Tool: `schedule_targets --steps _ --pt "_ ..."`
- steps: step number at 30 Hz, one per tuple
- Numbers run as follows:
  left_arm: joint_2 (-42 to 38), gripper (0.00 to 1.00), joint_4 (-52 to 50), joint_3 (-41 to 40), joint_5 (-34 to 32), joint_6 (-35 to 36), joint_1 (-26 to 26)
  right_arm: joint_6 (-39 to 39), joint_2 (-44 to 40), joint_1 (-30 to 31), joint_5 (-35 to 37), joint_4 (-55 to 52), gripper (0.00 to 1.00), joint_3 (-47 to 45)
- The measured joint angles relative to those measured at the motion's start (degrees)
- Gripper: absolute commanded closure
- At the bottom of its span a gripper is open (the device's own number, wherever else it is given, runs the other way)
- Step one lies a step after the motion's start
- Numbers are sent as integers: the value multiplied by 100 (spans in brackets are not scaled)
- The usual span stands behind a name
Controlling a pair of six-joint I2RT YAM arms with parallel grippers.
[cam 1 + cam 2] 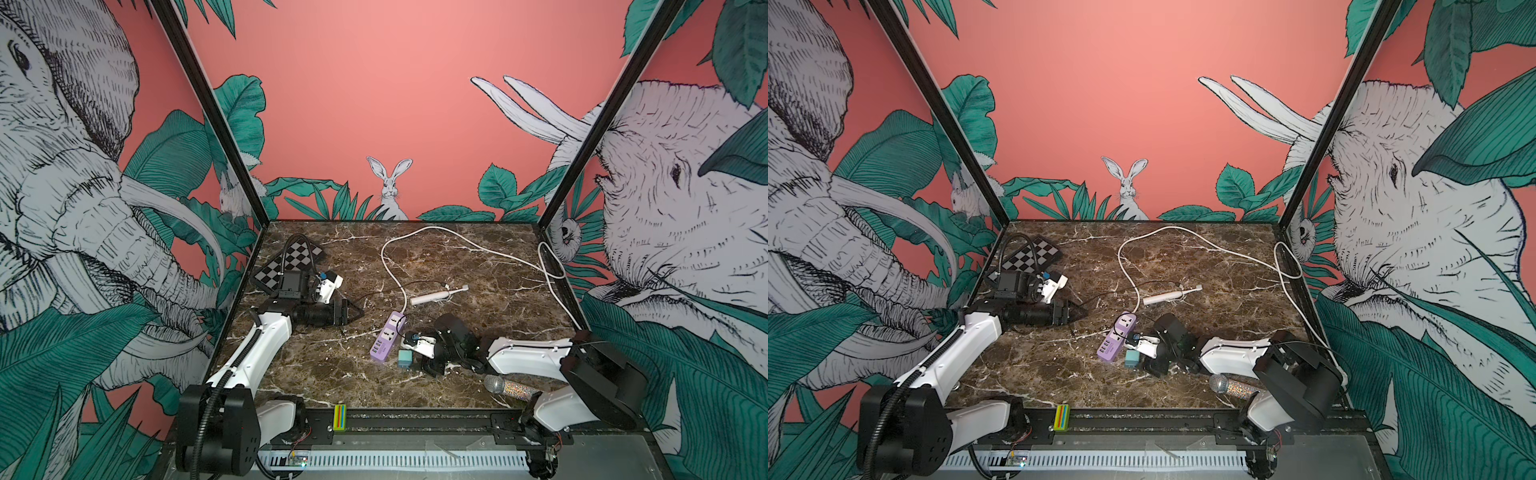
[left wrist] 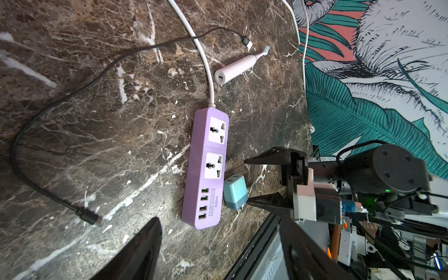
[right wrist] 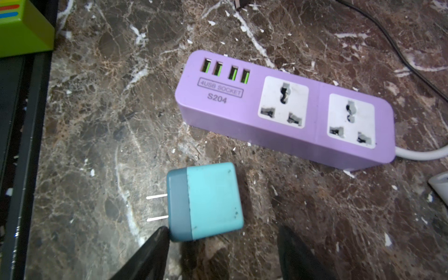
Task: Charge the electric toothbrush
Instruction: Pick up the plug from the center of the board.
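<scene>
In both top views the electric toothbrush [image 1: 438, 294] lies flat on the marble table [image 1: 498, 299], just beyond the purple power strip [image 1: 387, 336]. Its long axis runs across the table, with the bristle head toward the robot's right and slightly farther back. The handle base points left, beside the strip's white cord [image 1: 405, 299]. The left gripper [image 1: 347, 316] hovers apart from it on the left, jaws spread and empty. In the left wrist view the toothbrush's flat base, with a small port, faces the camera and the head points away toward the wall. The right gripper [image 2: 247, 181] stands wide, one fingertip by the teal plug adapter [image 2: 235, 194]. In the right wrist view its fingers [image 3: 150, 249] clasp nothing, and the adapter lies just ahead, near the strip's USB end.
</scene>
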Motion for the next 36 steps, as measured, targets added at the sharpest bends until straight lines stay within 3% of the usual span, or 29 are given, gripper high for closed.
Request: schedule_targets --steps 8,20,28,33,36 --pt "232 23 -155 24 -120 125 -28 -92 282 0 -251 4 27 258" --pt "251 24 -188 31 -168 188 -42 -354 442 0 -433 -142 38 442" --pt "254 24 -192 31 -208 227 -66 -367 442 0 -509 -184 51 442" --pt "254 25 -192 31 -229 229 -81 -363 442 0 -546 -188 51 442" --pt "254 25 -201 31 -238 229 -92 -341 442 0 -560 -216 43 442"
